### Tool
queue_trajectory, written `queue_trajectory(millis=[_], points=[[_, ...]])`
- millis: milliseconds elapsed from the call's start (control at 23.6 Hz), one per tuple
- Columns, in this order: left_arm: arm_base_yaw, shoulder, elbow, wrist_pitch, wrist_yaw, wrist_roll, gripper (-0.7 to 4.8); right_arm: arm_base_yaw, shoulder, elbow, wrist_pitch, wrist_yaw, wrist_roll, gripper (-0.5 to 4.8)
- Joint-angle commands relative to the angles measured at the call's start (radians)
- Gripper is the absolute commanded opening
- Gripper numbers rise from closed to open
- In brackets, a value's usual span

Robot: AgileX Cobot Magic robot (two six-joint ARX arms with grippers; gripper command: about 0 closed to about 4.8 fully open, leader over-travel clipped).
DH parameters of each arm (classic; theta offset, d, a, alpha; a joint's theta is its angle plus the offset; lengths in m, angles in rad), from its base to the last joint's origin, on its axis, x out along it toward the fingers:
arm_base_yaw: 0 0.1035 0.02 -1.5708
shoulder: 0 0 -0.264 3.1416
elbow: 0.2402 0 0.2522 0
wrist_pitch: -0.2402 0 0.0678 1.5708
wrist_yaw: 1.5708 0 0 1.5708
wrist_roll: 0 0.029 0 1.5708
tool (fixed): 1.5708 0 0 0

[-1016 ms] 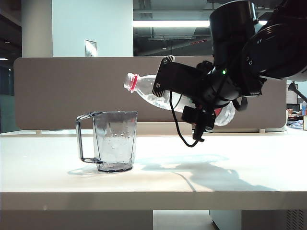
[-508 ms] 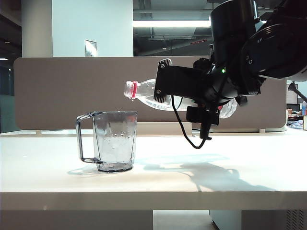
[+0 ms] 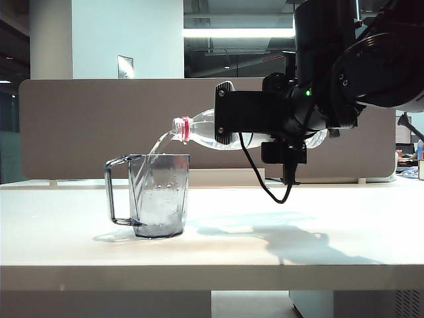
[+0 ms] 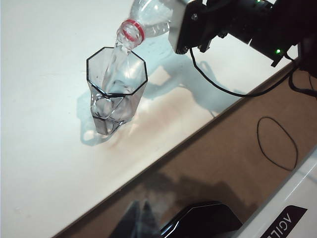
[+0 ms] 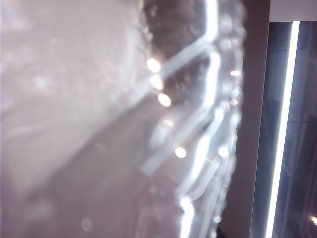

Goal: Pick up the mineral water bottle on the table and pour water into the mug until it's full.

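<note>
The mineral water bottle [image 3: 199, 132] lies about level in the air, its open red-ringed neck just above the mug's rim. My right gripper [image 3: 232, 122] is shut on its body. A thin stream of water [image 3: 158, 142] falls from the neck into the smoky faceted mug [image 3: 159, 199], which stands on the white table [image 3: 298, 245] with its handle to the left and holds some water. The left wrist view looks down on the mug [image 4: 116, 99], the bottle neck [image 4: 131, 29] and the right gripper [image 4: 185, 29]. My left gripper [image 4: 141, 220] hangs off the table edge, its fingers together. The bottle [image 5: 188, 124] fills the right wrist view as a blur.
A brown-grey divider panel [image 3: 79, 126] runs behind the table. A black cable [image 3: 255, 179] dangles from the right arm above the tabletop. Beyond the table edge, the left wrist view shows a brown floor [image 4: 237, 148] with a black cable loop [image 4: 277, 144].
The right wrist has rolled, bringing the bottle from neck-up to about level. Its mouth has dropped nearer the mug rim and water now streams into the mug.
</note>
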Motion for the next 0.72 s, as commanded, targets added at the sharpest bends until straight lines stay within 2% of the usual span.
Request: queue_trajectory(millis=[42, 720], points=[[-0.001, -0.002, 0.005, 0.006, 0.004, 0.000, -0.05, 0.002, -0.016, 0.009, 0.066, 0.003, -0.007, 2.60], [-0.001, -0.002, 0.005, 0.006, 0.003, 0.000, -0.05, 0.002, -0.016, 0.009, 0.070, 0.022, -0.110, 2.60]])
